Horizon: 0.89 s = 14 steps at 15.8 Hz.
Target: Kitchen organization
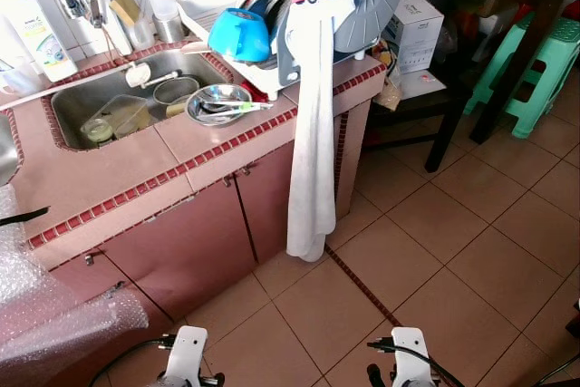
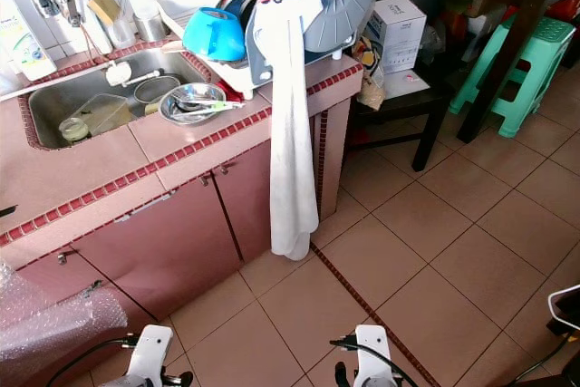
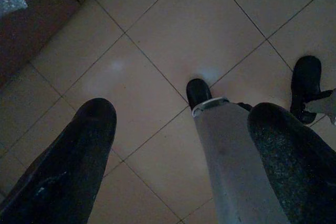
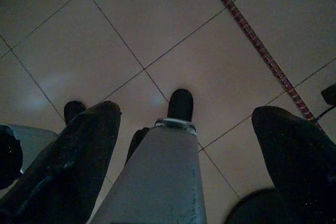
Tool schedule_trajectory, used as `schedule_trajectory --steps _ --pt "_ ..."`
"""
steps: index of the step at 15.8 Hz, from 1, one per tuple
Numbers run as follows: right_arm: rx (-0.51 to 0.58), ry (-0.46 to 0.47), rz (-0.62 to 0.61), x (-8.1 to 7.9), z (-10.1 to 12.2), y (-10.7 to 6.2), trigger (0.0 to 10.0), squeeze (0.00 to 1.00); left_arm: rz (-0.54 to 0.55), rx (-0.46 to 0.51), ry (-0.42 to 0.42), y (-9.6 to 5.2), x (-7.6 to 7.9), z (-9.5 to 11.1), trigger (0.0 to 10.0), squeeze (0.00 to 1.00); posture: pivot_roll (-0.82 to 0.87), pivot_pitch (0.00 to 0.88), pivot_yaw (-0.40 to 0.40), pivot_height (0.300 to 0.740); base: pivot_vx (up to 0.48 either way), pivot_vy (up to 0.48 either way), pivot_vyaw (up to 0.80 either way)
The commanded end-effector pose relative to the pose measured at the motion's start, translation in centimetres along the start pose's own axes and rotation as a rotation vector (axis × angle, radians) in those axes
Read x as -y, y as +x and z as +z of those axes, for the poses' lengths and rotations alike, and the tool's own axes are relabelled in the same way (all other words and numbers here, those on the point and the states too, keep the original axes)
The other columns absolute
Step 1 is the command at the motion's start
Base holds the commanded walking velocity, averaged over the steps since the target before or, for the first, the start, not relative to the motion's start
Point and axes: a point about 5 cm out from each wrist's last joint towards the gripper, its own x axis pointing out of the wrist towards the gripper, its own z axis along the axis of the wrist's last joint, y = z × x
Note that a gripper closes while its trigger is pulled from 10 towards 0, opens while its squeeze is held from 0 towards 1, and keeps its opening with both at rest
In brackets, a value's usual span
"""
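Beige floor tiles lie under both idle arms, left claw (image 3: 178, 156) and right claw (image 4: 184, 156) spread wide, empty. Farther off, on the pink-tiled surface (image 1: 100, 178) beside the sink, sits a steel bowl (image 1: 217, 103): light, rigid, slippery; grip its rim

No lettering can be read here. The white box (image 1: 414, 32) on the low dark table carries dark print too small to make out, and the label on the white bottle (image 1: 34, 33) beside the sink is blurred.
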Motion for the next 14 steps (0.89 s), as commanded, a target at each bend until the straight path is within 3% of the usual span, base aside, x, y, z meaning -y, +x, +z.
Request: schedule_trajectory --steps 1,2,3,4,14 --pt "0.070 -0.018 -0.062 -0.2 4.4 0.4 10.0 0.00 -0.114 0.354 -0.071 -0.5 1.9 8.3 10.0 0.00 0.03 0.000 0.088 0.740 0.000 0.000 0.00" --pt "0.047 0.047 -0.065 -0.2 3.9 0.4 10.0 0.00 -0.075 0.349 -0.135 -0.5 1.5 8.5 10.0 0.00 0.03 0.000 0.089 0.740 0.000 0.000 0.00" --pt "0.032 0.017 -0.039 -0.5 3.6 0.4 10.0 0.00 -0.050 0.278 -0.190 -0.3 1.1 8.0 10.0 0.00 0.03 0.000 0.084 0.740 0.000 0.000 0.00" --pt "0.014 -0.029 -0.056 -0.3 3.5 0.4 10.0 0.00 -0.026 0.257 -0.144 -0.3 0.9 7.4 10.0 0.00 0.03 0.000 0.084 0.740 0.000 0.000 0.00" --pt "0.014 -0.029 -0.056 -0.3 3.5 0.4 10.0 0.00 -0.026 0.257 -0.144 -0.3 0.9 7.4 10.0 0.00 0.03 0.000 0.084 0.740 0.000 0.000 0.00"
